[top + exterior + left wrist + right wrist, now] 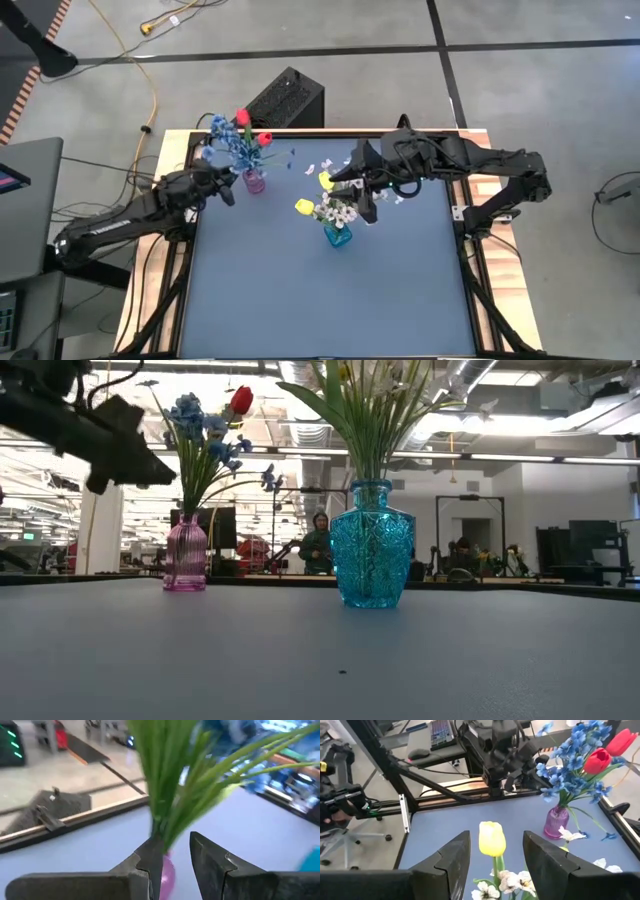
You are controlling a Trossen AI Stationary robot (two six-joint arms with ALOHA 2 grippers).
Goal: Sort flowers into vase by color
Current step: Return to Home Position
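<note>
High view: shows blue and red flowers [238,135] in pink vase [254,181], white and yellow in teal vase [337,236]; left gripper [228,190] just beside pink vase, right gripper [362,208] just beside teal vase.

Low view: suggests light, floppy stems, probably best pinched low.

Left wrist: narrowly open, empty, stems close ahead.

Right wrist: wide, empty, above yellow tulip [492,839].

Leaves bare worktop [300,300] nearward for backing off.

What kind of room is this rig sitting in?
Probably an open robotics lab or workshop: exposed ceiling ducts, people at workstations in the background, and a bare concrete floor.
</note>
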